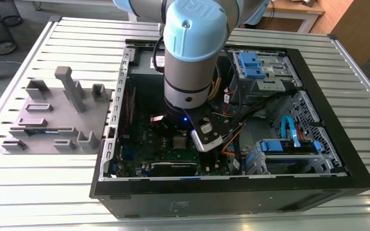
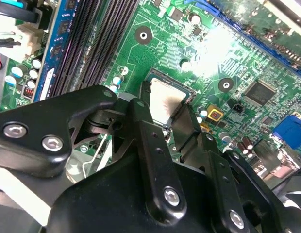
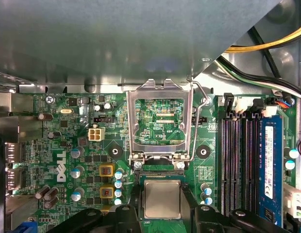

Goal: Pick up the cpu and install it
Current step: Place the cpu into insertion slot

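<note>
Writing: white lettering is printed on the green motherboard (image 3: pixel 209 141) beside two yellow square parts (image 3: pixel 106 171), and more small white print shows through the window of the raised socket frame (image 3: pixel 160 91). A white label runs along the memory module (image 3: pixel 273 160) seated in its slot. A small pale sticker (image 1: pixel 178 206) sits on the case's dark front wall.
Pose: the arm (image 1: pixel 188 53), grey with pale blue caps, comes steeply down into the open computer case (image 1: pixel 236 199), which lies on its side on the slatted metal surface (image 1: pixel 75 192). Its wrist is low over the board, near the case's middle.
Grip: the end effector (image 2: pixel 166 104) has its black fingers (image 2: pixel 141 111) pressed against two opposite edges of the cpu (image 3: pixel 161 198), grasping it.
Chip location: the silver square lies flat in the socket's dark seat, just beside the hinge of the frame, which stands swung open with its lever (image 3: pixel 203 99) alongside.
Surroundings: a grey parts fixture (image 1: pixel 50 120) rests on the slats, at the exterior view's left of the case.
</note>
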`<state>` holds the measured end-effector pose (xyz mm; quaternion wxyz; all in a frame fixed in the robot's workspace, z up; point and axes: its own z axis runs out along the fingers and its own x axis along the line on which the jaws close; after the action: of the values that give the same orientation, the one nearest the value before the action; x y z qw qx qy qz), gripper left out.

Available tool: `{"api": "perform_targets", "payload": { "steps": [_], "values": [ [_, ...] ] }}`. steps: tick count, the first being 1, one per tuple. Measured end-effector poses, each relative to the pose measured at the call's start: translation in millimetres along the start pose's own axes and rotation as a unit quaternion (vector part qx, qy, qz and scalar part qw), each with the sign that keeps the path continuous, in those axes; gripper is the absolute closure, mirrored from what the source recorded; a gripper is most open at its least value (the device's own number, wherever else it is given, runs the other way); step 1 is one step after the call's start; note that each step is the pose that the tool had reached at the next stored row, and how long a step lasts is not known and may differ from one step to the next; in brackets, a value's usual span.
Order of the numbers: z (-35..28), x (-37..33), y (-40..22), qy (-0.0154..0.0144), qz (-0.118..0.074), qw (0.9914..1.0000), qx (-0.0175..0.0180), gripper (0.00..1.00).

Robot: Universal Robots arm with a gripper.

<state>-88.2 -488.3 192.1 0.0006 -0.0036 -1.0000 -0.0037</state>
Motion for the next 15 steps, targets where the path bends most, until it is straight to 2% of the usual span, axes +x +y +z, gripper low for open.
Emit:
{"api": "perform_targets", "payload": {
  "steps": [10, 15],
  "values": [
    [4.8, 1.0, -0.2, -0.0010, 0.000, 1.00000, 0.0005, 0.55],
    [5.0, 1.0, -0.1, -0.0010, 0.000, 1.00000, 0.0003, 0.55]
  ]
}}
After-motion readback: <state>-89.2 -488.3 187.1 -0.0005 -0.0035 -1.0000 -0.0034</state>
